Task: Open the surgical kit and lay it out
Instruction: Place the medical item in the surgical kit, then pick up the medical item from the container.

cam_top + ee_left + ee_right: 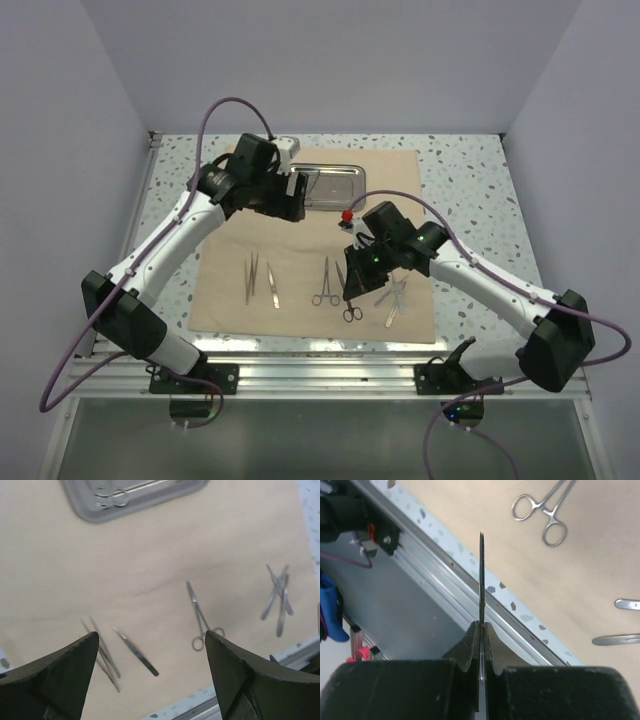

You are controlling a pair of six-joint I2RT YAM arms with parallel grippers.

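The surgical kit's beige cloth (225, 300) lies spread flat on the table. A shiny steel tray (335, 187) rests at its far edge, and the left wrist view shows a ringed instrument (112, 497) in the tray (90, 511). Tweezers (252, 277), a second tweezer (273, 286), ringed forceps (322, 284) and a small pile of probes (393, 298) lie in a row on the cloth. My left gripper (292, 200) hovers by the tray, open and holding nothing (151, 636). My right gripper (352, 283) is shut on a thin silver instrument (481, 580) that I see edge-on.
The aluminium rail (320, 350) runs along the table's near edge, just beyond the cloth. The speckled tabletop (470, 190) shows to the right of the cloth. White walls close in the back and both sides.
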